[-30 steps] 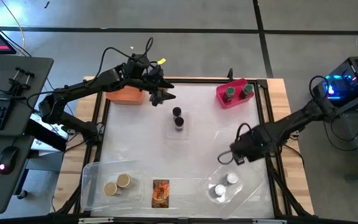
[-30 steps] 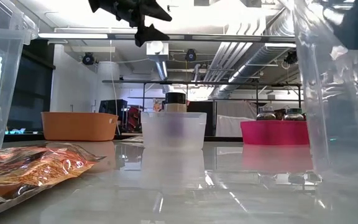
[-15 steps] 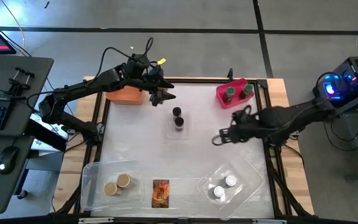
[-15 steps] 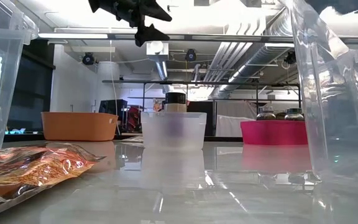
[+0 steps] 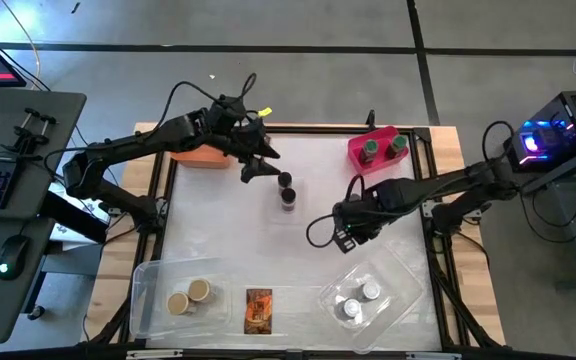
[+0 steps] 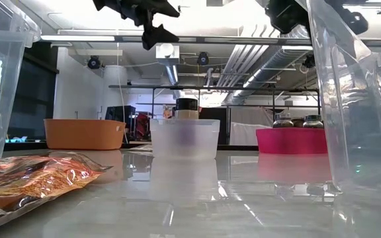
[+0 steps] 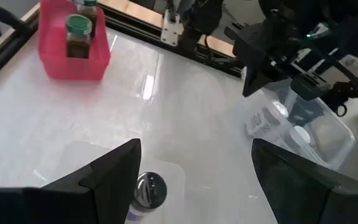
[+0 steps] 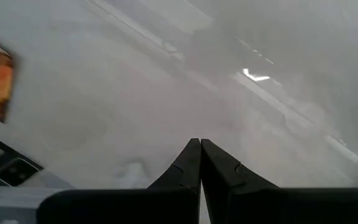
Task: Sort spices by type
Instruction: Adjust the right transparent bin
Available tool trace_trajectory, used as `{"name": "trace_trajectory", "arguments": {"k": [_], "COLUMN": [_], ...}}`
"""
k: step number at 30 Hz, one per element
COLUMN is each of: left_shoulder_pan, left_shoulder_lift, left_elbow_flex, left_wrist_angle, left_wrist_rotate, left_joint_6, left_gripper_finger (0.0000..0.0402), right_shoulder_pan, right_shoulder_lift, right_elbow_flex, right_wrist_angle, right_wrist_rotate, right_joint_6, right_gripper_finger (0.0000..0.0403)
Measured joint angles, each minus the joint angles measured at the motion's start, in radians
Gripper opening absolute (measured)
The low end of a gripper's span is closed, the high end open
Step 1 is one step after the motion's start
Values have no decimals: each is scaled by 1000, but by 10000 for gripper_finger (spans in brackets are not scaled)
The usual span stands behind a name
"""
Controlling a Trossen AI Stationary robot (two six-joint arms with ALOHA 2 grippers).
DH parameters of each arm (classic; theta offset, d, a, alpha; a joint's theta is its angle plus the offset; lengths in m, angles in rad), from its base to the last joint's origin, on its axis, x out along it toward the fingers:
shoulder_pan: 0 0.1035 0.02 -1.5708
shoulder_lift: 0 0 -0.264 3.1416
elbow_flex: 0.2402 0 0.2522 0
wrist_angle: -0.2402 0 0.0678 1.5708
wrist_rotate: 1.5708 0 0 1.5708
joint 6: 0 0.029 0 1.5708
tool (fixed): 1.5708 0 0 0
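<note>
Two dark-capped jars [image 5: 287,190] stand in a small clear tub [image 6: 184,139] at mid-table. My left gripper [image 5: 258,168] hovers open just to their far left; in its wrist view one dark cap [image 7: 149,190] shows between the spread fingers. My right gripper [image 5: 338,237] hangs shut over bare table right of the tub, fingers closed together [image 8: 200,144], holding nothing. Two green-capped jars [image 5: 383,148] stand in the pink bin [image 5: 360,160]. Two tan-capped jars [image 5: 188,297] and two white-capped jars [image 5: 360,298] sit in clear tubs along the near edge. An orange packet [image 5: 258,310] lies flat between them.
The orange bin [image 5: 203,152] sits at the far left corner under my left arm. A dark frame [image 5: 438,250] borders the white table. In the low view the near tubs' clear walls [image 6: 356,99] rise at both sides. Open surface lies between the centre tub and the pink bin.
My right gripper has left the spot above the white-capped jars' tub, swung toward the far side, then travelled toward the table's left and now hangs near the middle. My left gripper has shifted a little toward the dark-capped jars. No jar has moved except the two white-capped ones, which shifted slightly with their tub.
</note>
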Motion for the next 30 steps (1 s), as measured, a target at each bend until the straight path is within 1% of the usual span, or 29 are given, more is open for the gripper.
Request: {"name": "trace_trajectory", "arguments": {"k": [10, 16, 25, 30], "left_shoulder_pan": [-42, -39, -32, 11], "left_shoulder_lift": [0, 0, 0, -4], "left_elbow_flex": [0, 0, 0, 8], "left_wrist_angle": [4, 3, 2, -4], "left_wrist_rotate": [-5, -6, -6, -5], "left_joint_6": [8, 23, 103, 142], "left_gripper_finger": [294, 294, 294, 294], "right_shoulder_pan": [118, 202, 349, 401], "right_shoulder_lift": [2, 2, 2, -10], "right_elbow_flex": [0, 0, 0, 1], "right_wrist_angle": [-92, -179, -168, -168], "right_wrist_rotate": [-25, -45, -109, -104], "right_joint_6": [127, 284, 523, 636], "right_gripper_finger": [0, 0, 0, 0]}}
